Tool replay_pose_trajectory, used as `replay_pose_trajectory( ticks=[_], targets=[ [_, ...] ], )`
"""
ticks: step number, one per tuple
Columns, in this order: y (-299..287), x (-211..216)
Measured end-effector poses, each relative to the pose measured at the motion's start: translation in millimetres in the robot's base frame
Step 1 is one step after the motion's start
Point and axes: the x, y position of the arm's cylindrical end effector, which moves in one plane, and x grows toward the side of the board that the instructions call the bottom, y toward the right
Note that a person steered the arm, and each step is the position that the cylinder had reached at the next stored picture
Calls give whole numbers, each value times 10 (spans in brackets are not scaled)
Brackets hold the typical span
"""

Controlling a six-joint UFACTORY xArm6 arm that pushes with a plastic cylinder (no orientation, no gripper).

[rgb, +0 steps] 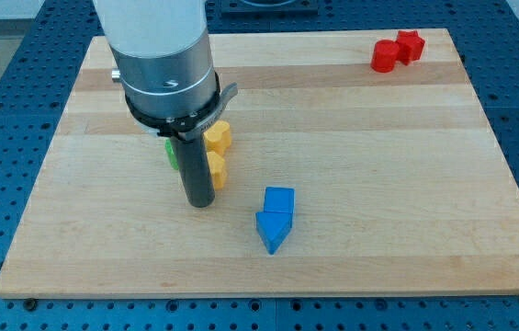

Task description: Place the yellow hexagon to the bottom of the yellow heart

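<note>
Just to the view's right of my tip, touching or nearly touching the rod's side, sits one yellow block; a second yellow block lies directly above it toward the view's top, the two almost in contact. Which is the yellow hexagon and which the yellow heart I cannot tell: the rod and its housing crowd both shapes. No gripper on this rig, so nothing is held; the rod ends bare on the wooden board.

On the far side of the rod, to the view's left, a sliver of a green block peeks out, mostly hidden. Down and to the view's right of my tip, two blue blocks sit pressed together. Well apart, toward the view's top right corner, two red blocks touch each other.

Progress, as a judgement: the two yellows already stack one below the other in the view. If the lower one is the hexagon, the task looks nearly finished, perhaps needing only a small nudge. If not, an order swap remains.

Writing: no brands, labels or legible text visible anywhere.
</note>
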Motion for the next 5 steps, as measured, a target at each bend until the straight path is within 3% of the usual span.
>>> replay_pose_trajectory(
  ticks=[2, 4, 5],
  targets=[
    [-4, -5],
    [71, 485],
    [533, 527]
  ],
)
